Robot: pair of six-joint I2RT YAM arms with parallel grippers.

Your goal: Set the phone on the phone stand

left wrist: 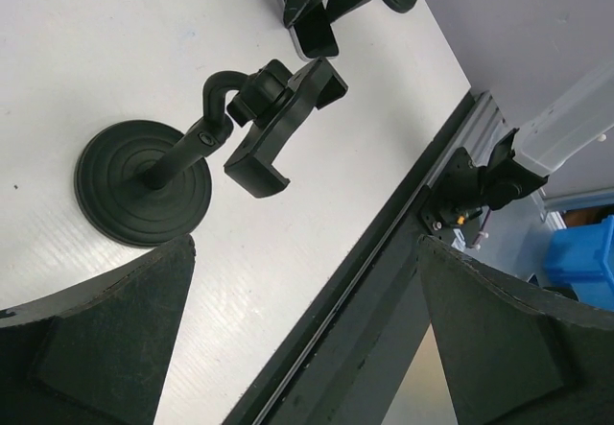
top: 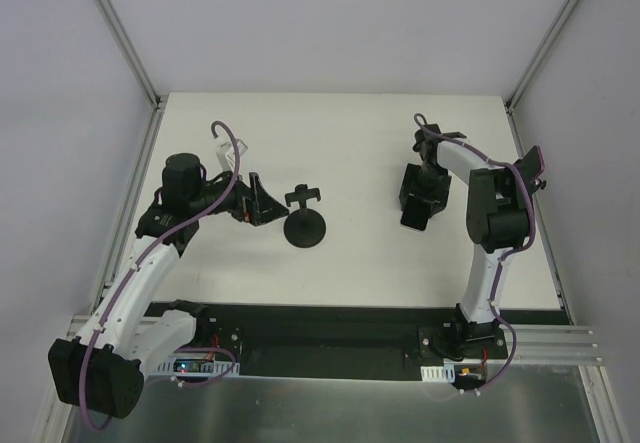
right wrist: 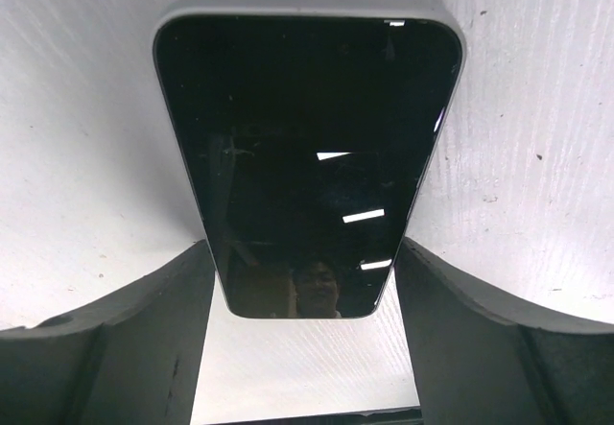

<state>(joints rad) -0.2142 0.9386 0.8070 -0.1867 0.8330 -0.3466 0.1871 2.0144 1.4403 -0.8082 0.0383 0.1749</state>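
Observation:
The phone [right wrist: 307, 137] lies flat, glossy black screen up, on the white table [top: 350, 143] at the right. My right gripper [right wrist: 302, 245] straddles its near end, and both fingers [right wrist: 144, 348] touch the phone's long edges. From above, that gripper [top: 422, 198] covers most of the phone [top: 410, 219]. The phone stand [top: 304, 225], a black disc base with a bent stem and a clamp on top, stands left of centre. My left gripper [top: 262, 201] hangs just left of the phone stand [left wrist: 144, 180]. In its own view the left gripper [left wrist: 305, 247] is open with nothing between its fingers.
A black rail [top: 330, 328] runs along the near table edge by both arm bases. Grey walls with metal posts [top: 120, 33] close in the back and sides. A blue bin [left wrist: 585, 262] sits beyond the table edge in the left wrist view.

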